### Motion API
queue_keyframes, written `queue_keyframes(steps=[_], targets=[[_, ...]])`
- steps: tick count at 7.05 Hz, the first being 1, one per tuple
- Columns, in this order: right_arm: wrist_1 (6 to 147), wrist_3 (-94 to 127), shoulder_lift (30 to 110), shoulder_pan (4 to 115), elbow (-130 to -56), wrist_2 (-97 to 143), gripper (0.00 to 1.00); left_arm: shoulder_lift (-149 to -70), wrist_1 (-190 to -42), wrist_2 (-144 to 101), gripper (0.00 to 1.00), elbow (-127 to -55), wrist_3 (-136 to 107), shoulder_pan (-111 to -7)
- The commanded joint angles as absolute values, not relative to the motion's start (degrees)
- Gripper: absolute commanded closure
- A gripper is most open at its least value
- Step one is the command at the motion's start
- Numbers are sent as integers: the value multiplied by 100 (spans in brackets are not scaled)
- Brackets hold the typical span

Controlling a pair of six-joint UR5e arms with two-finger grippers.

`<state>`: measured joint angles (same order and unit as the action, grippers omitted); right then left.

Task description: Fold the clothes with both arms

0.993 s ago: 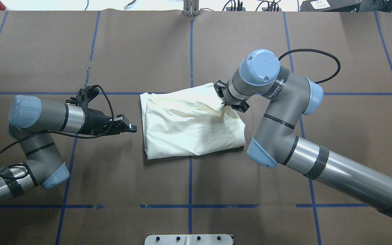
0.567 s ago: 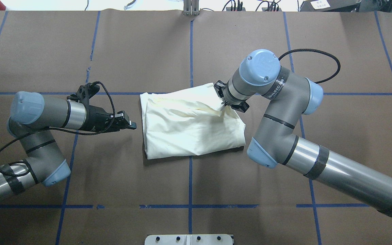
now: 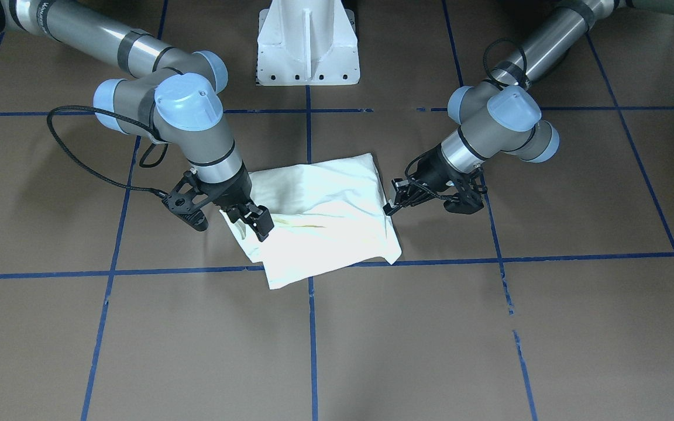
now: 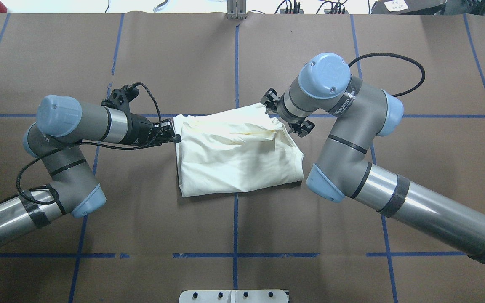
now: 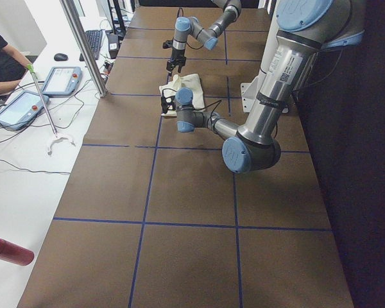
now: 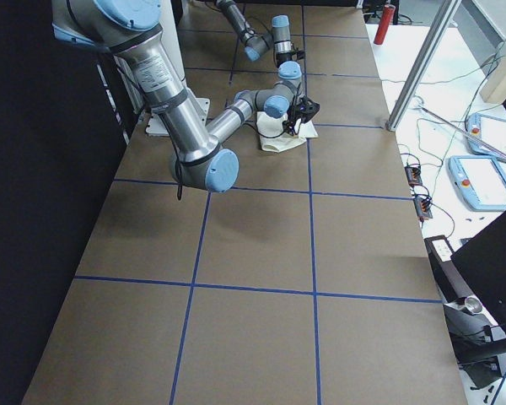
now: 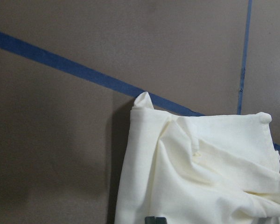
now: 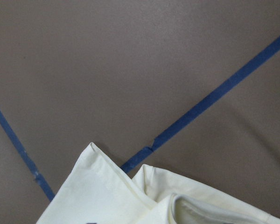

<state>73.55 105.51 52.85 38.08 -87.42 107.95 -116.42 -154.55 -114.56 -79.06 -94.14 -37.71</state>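
While creased, the soft cream T-shirt lies folded roughly square

- The desk has a flat brown surface, shown in part in the overhead view.
- Blue tape lines cross it lengthwise and crosswise, marking a grid of large rectangles.
- A folded cream-white T-shirt lies directly on the desk near the middle, straddling the central tape line.
- One far corner of the shirt touches the crosswise tape line in the left wrist view.
- A white pedestal base stands on the desk at the robot's edge.
- No print shows on the shirt; only plain pale cloth faces up.
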Motion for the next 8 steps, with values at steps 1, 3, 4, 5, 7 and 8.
queue_keyframes(steps=[1, 3, 4, 5, 7, 8], targets=[[7348, 10301, 5326, 3955, -8780, 11048, 0, -11715, -15416, -11355, 86, -7893, -9404, -3770], [7426, 10693, 5779, 3336, -9829, 10752, 99, -11742, -15355, -11347, 88, -7919, -9361, -3805], [7435, 10714, 5870, 2748, -10052, 10192, 100, -11742, -15354, -11347, 100, -7928, -9317, -3936], [7436, 10670, 5897, 2333, -9942, 9743, 100, -11733, -15354, -11355, 100, -7936, -9055, -4068], [7366, 10112, 5810, 2451, -9547, 9545, 100, -11681, -15302, -11355, 100, -8207, -9044, -4174], [7374, 9968, 5662, 2687, -9293, 9554, 100, -11655, -15119, -11355, 100, -8426, -9044, -4192]])
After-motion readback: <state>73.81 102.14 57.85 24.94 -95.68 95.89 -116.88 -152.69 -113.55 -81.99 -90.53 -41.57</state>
